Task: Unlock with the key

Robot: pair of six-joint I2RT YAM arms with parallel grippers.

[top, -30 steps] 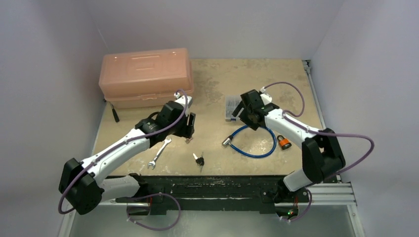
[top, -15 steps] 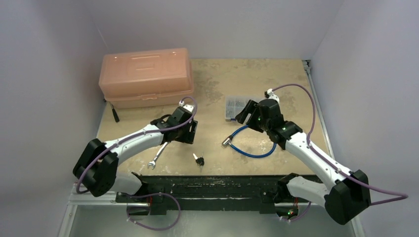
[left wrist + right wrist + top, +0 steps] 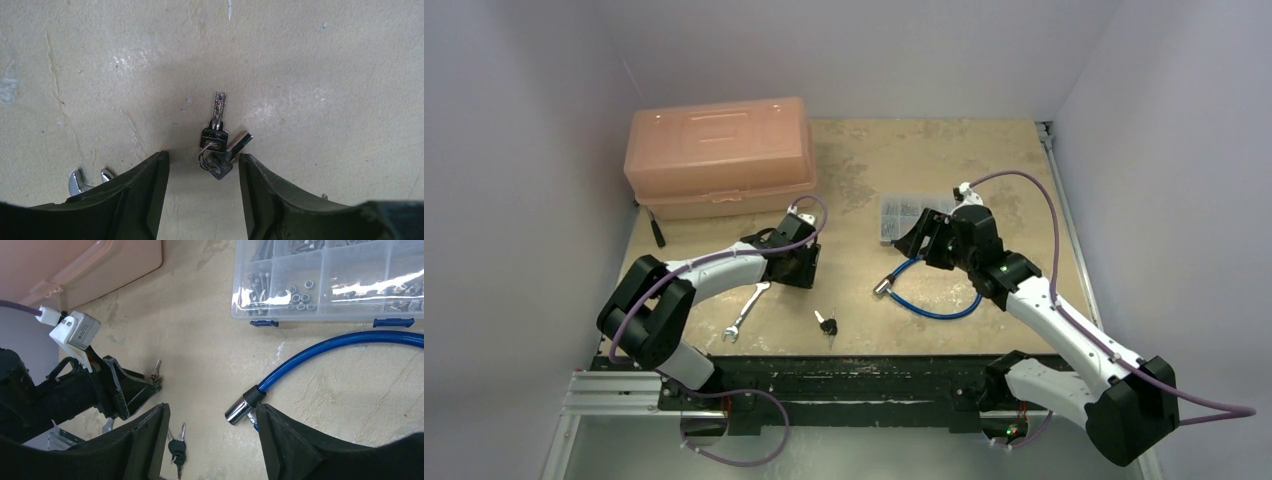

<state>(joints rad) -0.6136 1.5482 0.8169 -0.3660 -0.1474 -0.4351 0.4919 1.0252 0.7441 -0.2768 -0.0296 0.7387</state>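
Small bunch of black-headed silver keys [image 3: 217, 150], flat on the beige table [image 3: 874, 160] near its front edge, apparently untouched, with another set of keys between the parted, empty fingertips of the left gripper [image 3: 203, 159]; right gripper [image 3: 211, 410] likewise parted and empty above the blue cable lock [image 3: 320, 347].

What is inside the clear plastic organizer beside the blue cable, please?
The organizer holds small metal fasteners: dark bolts in one compartment, nuts in the next. Glare hides parts of other compartments, and its far side is out of frame in the right wrist view.
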